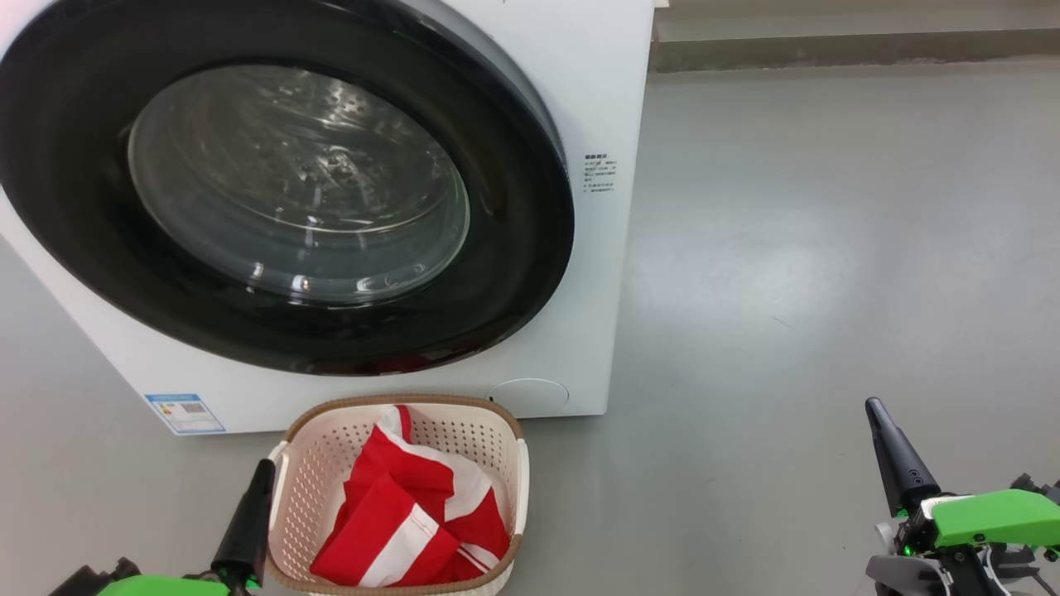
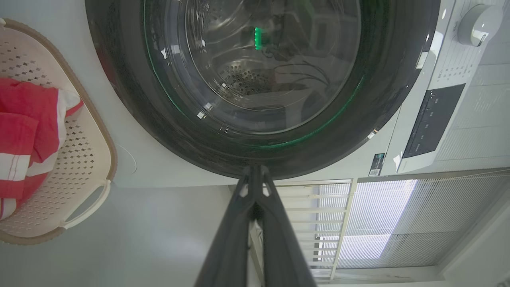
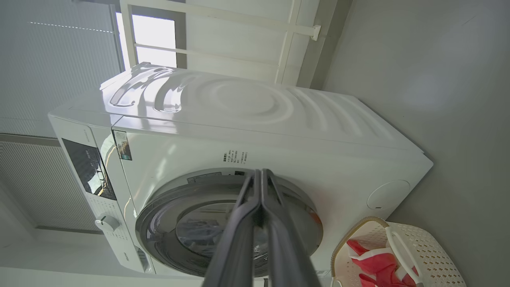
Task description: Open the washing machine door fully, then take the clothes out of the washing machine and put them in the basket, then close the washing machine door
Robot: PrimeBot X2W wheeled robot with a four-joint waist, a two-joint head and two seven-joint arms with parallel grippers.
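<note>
- So, nearest first: anything held?
- Nothing. On the head view the left gripper (image 1: 263, 476) sits at 7 o'clock, its fingers (image 2: 233, 239) pressed together and empty, just beside the left wall of the basket (image 1: 484, 459). The right gripper (image 1: 874, 410) is at 4 o'clock, well apart over bare floor (image 1: 828, 248), likewise pinched closed on nothing. Each wrist view shows the two fingers meeting at their tips.
- And the clothes (image 1: 397, 513)?
- In the basket at 6 o'clock, a crumpled red and white heap. The basket stands on the floor just in front of the machine (image 1: 596, 99).
- Farther back, the door (image 1: 513, 273)?
- At 10 o'clock its black rim looks flush against the white front. Through the glass I see bare steel drum (image 2: 243, 77) and no fabric. I judge it closed, though whether the latch has caught cannot be told.
- So what's left?
- By my reading, nothing: the unloading is done and the door appears shut. At most, a check of that latch.
</note>
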